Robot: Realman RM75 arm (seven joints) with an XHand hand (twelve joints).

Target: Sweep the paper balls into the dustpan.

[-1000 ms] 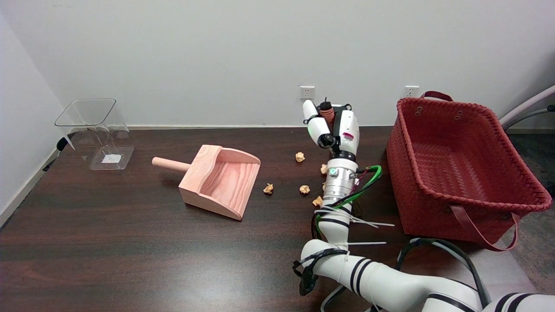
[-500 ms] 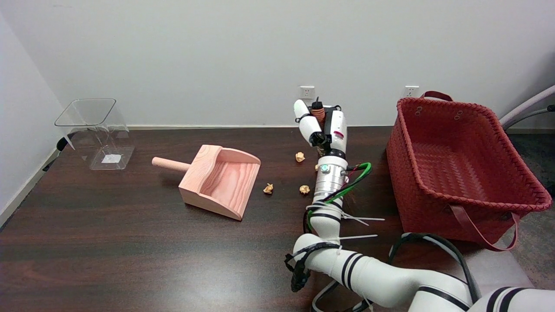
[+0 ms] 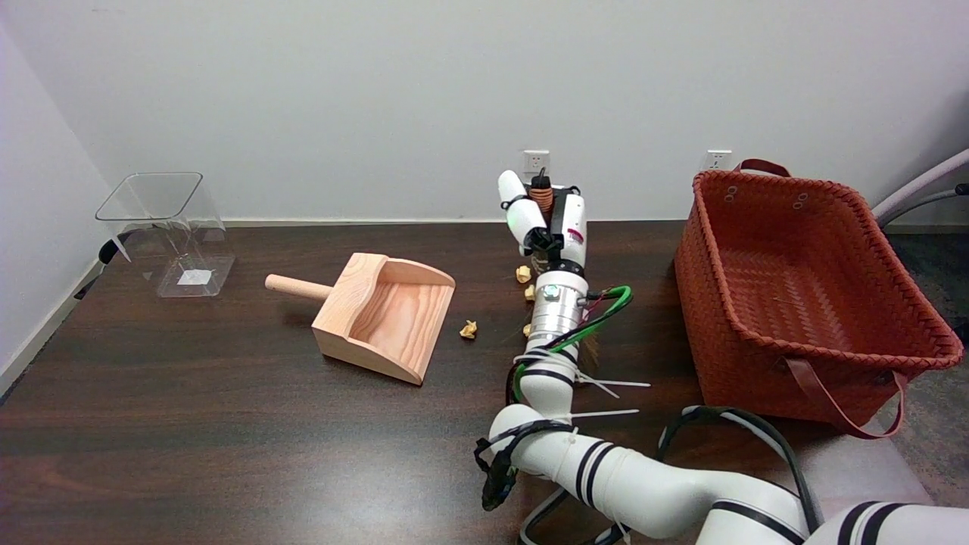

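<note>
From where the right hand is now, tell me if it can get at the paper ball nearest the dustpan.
Probably yes. The paper ball lies on bare table between the right hand and the dustpan, with other paper balls between it and the hand.

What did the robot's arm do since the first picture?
The right hand, holding a small brush, slid left toward the dustpan, and its arm now hides some paper balls. The dustpan, red basket and clear container stayed put.

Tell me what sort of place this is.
Probably an office or lab room set up for robot trials: a dark wooden table against a plain white wall with sockets, staged with a dustpan, a red basket and a clear bin.
</note>
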